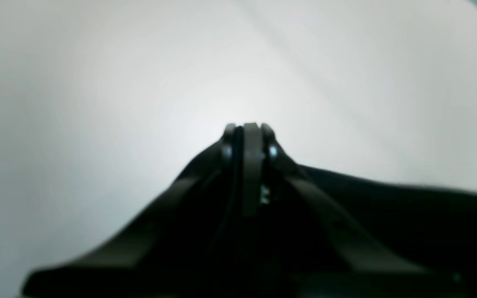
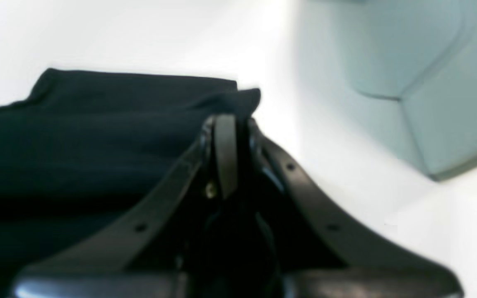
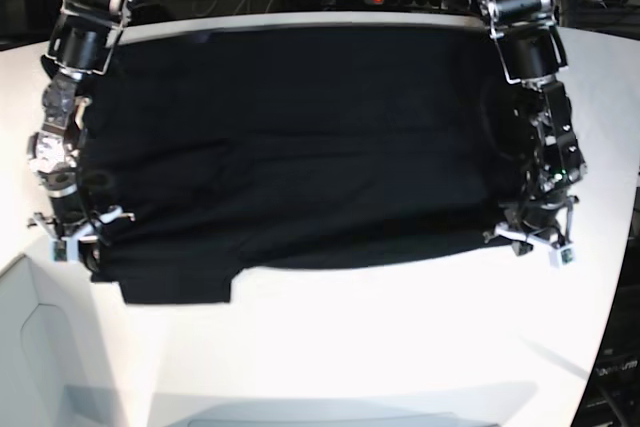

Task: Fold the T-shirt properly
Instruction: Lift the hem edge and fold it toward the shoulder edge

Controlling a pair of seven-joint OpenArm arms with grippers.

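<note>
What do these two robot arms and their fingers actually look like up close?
Both arms are dark metal frames with silver brackets, exposed joints and thin cables along them. The left gripper and right gripper end in white-tipped fittings. Up close, the fingers are slim, matte black curved bars with small screws; the right arm's fingers look the same, with a brass-coloured screw.

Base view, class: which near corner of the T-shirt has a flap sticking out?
The T-shirt's corner by the right gripper, image-left; the left gripper's corner lies straight.
</note>
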